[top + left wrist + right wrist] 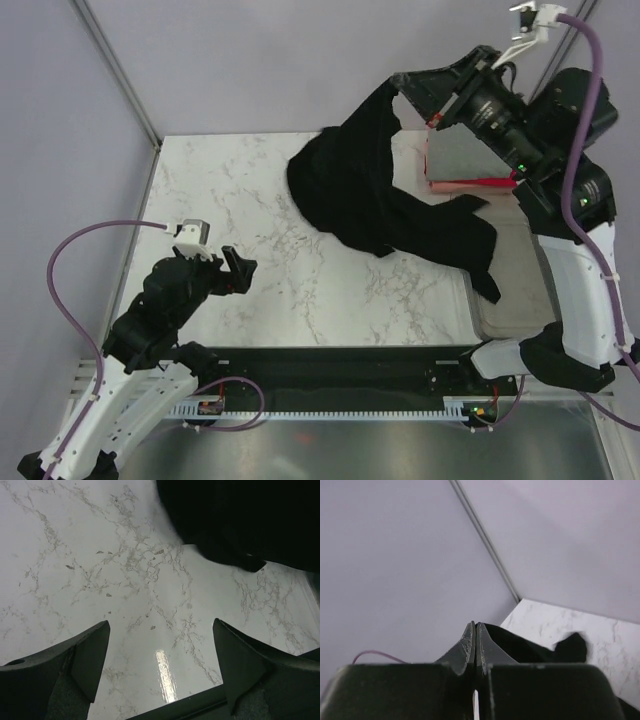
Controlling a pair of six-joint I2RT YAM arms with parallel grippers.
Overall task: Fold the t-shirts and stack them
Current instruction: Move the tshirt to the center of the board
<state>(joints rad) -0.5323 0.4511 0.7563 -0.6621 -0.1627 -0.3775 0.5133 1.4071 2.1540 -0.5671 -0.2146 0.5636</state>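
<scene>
Grips a bunch of the black t-shirt (350, 190) in the right hand (402, 88), fingers (470, 645) pressed flat together, raised high off the surface (230, 190). Hangs crumpled and unfolded below that hand, tail trailing toward the arm's base. Below the wrist: grey t-shirt (465, 155), folded, stacked on the folded red-pink t-shirt (470, 184). Judged two of three done; black one left to spread, fold, stack. Under the trailing tail, apparently a pale shallow bin (520, 300); contents not discernible. Holds left hand (235, 270) released, well above the surface, well apart from the cloth.
</scene>
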